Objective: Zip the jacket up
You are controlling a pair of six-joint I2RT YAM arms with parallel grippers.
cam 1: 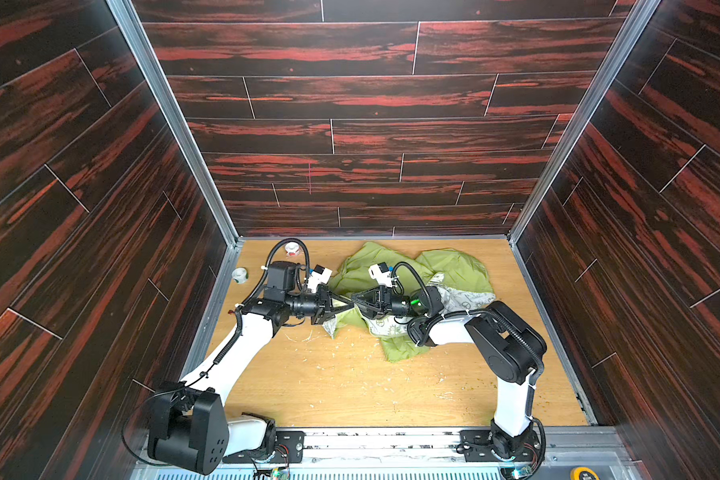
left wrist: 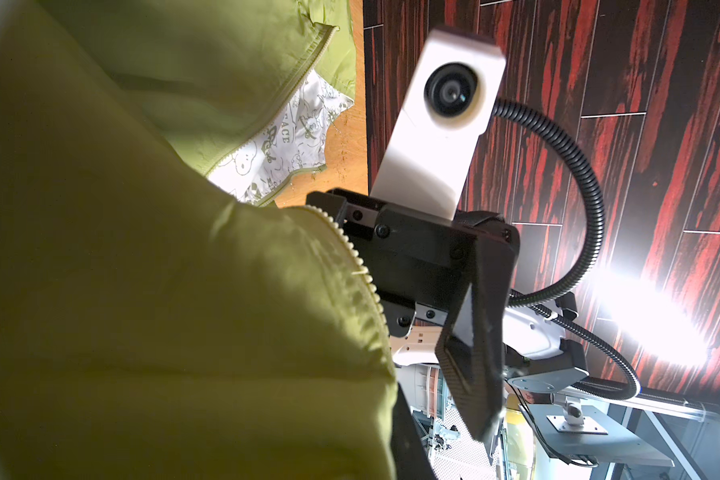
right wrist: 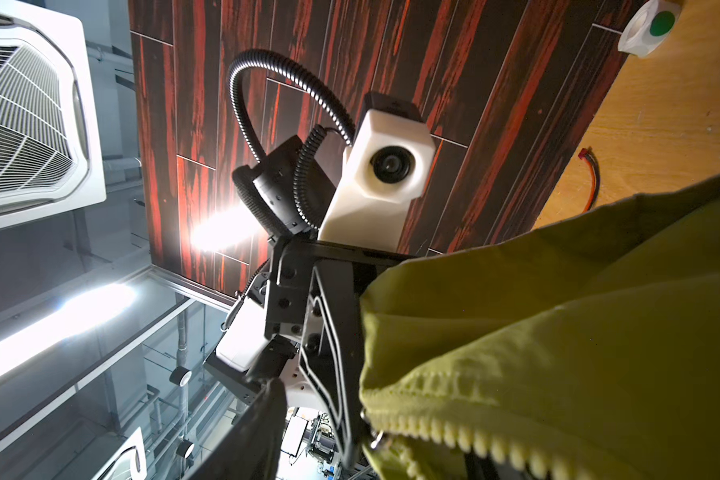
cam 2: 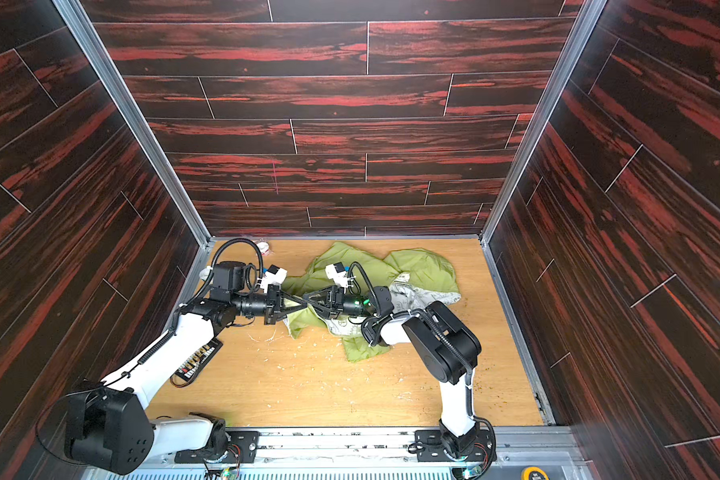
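Observation:
The lime-green jacket (cam 1: 454, 266) lies crumpled at the back of the wooden table (cam 1: 350, 395), with its pale printed lining (cam 1: 462, 297) turned out on the right. Both grippers meet tip to tip over its near-left edge. My left gripper (cam 1: 349, 306) is shut on a fold of the jacket (left wrist: 142, 291) beside the zipper teeth (left wrist: 358, 266). My right gripper (cam 1: 357, 303) faces it with its jaws apart. One of its fingers (right wrist: 250, 436) is bare; the other is hidden behind the jacket (right wrist: 558, 332). The zipper teeth (right wrist: 454, 434) and a small metal pull (right wrist: 377, 438) lie between them.
A white tape roll (cam 1: 239, 274) and a small white-and-red item (cam 1: 293, 248) sit at the back left. A small circuit board (cam 2: 196, 359) lies under the left arm. White scraps (cam 1: 350, 353) litter the table. Dark wood-patterned walls close in three sides.

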